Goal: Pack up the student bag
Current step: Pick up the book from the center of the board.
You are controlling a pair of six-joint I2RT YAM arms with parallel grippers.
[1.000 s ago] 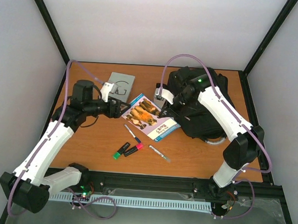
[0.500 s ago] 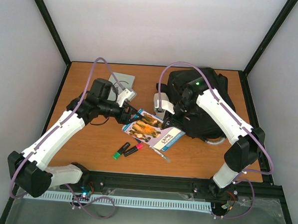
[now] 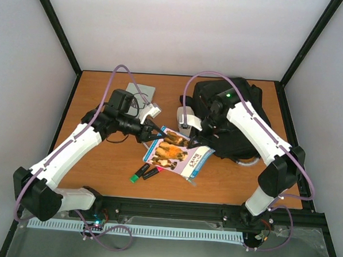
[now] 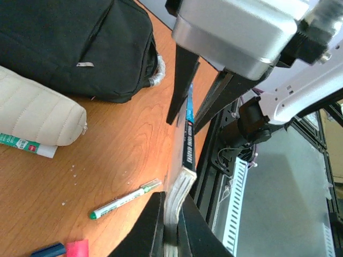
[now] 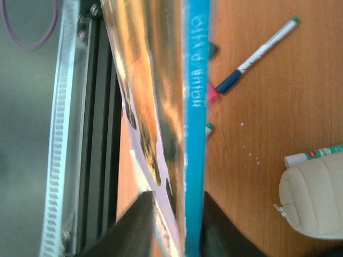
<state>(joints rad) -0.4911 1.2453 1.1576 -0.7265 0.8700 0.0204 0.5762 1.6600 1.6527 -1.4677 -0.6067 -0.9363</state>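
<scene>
**State.** The student bag (image 3: 241, 122) lies flat on the tabletop (image 3: 243, 187), right of centre in the top view, against the far right corner. The left tool (image 3: 155, 136) is clamped on the left end of a picture book (image 3: 178, 156). The right tool (image 3: 192, 142) is opening at its upper right edge. The book hangs between them, tilted, just left of the bag. Highlighters (image 3: 146, 173) lie below the book.

**Handling (judgement).** The bag is soft black fabric and is likely light but bulky. It will sag and fold where it is not supported, and its mouth will not stay open unaided. Whether the zip is open cannot be told. Grip the fabric lip beside the zip, or the grey loop (image 3: 247, 162) at the bag's lower edge. Avoid the smooth panel, which offers no fold to pinch. The book is stiff enough to slide in edge first.
</scene>
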